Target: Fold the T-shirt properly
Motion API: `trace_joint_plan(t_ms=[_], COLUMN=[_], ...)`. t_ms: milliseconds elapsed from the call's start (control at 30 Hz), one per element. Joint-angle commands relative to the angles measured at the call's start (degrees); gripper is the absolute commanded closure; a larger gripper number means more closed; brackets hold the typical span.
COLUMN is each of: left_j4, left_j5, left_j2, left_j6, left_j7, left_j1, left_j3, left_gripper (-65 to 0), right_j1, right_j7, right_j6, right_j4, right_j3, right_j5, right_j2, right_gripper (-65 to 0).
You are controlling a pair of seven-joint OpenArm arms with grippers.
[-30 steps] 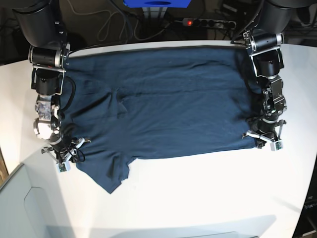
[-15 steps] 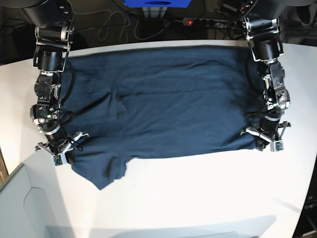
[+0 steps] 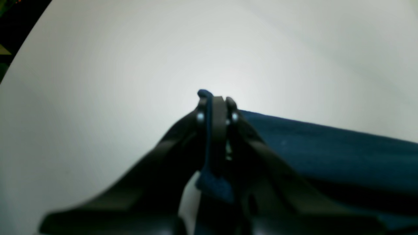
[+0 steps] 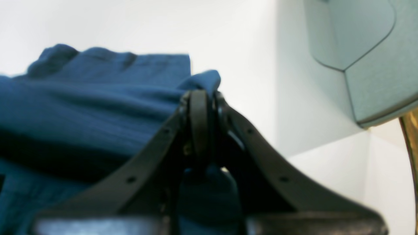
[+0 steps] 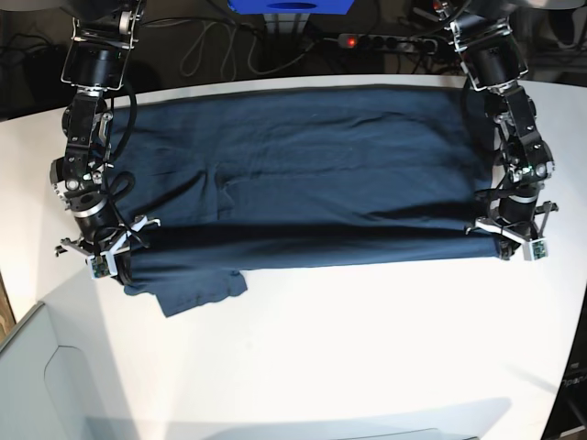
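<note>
The dark teal-blue T-shirt [image 5: 303,165] lies spread wide across the white table [image 5: 367,348]. Its near edge is stretched taut between my two grippers. In the base view my left gripper [image 5: 515,242] sits at the shirt's near right corner, shut on the cloth. The left wrist view shows that gripper [image 3: 214,103] pinching a strip of the T-shirt [image 3: 326,147]. My right gripper [image 5: 108,259] is shut on the near left corner. In the right wrist view the gripper [image 4: 200,96] clamps a fold of the T-shirt [image 4: 98,98]. A sleeve [image 5: 193,291] hangs out below the left end.
A grey-green bin [image 5: 37,385] stands at the near left corner, and the right wrist view also shows the bin [image 4: 369,49]. A power strip [image 5: 385,41], cables and a blue object [image 5: 289,5] lie behind the table's far edge.
Both grippers have risen and spread outward, still shut on the cloth. The near edge has been pulled straight and taut, and the loose sleeve has been drawn closer in.
</note>
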Motion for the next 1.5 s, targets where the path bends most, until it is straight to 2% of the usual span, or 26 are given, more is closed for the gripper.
trace_joint_plan(t_ms=[0,133,433,967,1033,1100,1200,1267,1333,1433,1467], left_j4=[2.45,7.38,13.88,13.35,13.35,13.35,13.35,13.44,13.44,13.62,13.70], left_j5=[-0.36,-0.36,-0.36,-0.45,-0.45,-0.45,-0.45,-0.45,-0.45,-0.45,-0.45], left_j2=[-0.64,0.68,5.16,6.48,6.83,6.74,6.74,6.74,6.74,6.74,6.74], left_j6=[0.00,0.00,-0.09,-0.09,-0.09,-0.09,-0.09,-0.09,-0.09,-0.09,-0.09], left_j7=[-0.93,0.21,2.32,2.23,2.32,2.32,2.32,2.32,2.32,2.32,2.32], left_j1=[-0.20,3.66,11.49,15.53,15.36,15.36,15.36,15.44,15.53,15.53,15.53], left_j3=[-0.09,-0.62,-8.71,-8.79,-8.88,-8.62,-8.62,-8.62,-8.71,-8.88,-8.97], left_gripper=[0.0,0.0,0.0,0.0,0.0,0.0,0.0,0.0,-2.1,-11.7,-12.1], right_j1=[0.13,-3.30,-9.54,-13.85,-13.93,-13.85,-14.11,-15.08,-15.43,-15.34,-15.08], right_j7=[1.60,1.69,2.13,1.42,-0.42,-2.09,-2.01,-2.09,-2.27,-2.36,-2.36], right_j6=[-0.21,-0.21,-0.21,-0.12,-0.12,-0.12,-0.12,-0.12,-0.12,-0.12,-0.12], right_j4=[2.01,5.00,8.34,6.32,6.32,6.67,8.96,11.42,14.59,17.57,18.01], right_j3=[0.25,0.34,2.28,2.19,2.19,2.19,2.28,3.07,4.39,4.39,4.30], right_j5=[0.65,0.65,0.65,0.30,0.30,0.30,0.48,0.57,0.57,0.57,0.57], right_j2=[0.69,0.69,0.87,1.13,1.13,1.13,1.13,1.13,0.69,0.60,0.16], right_gripper=[-0.1,-0.1,-0.1,-1.5,-7.4,-17.4,-31.8,-38.2,-42.3,-42.9,-43.0])
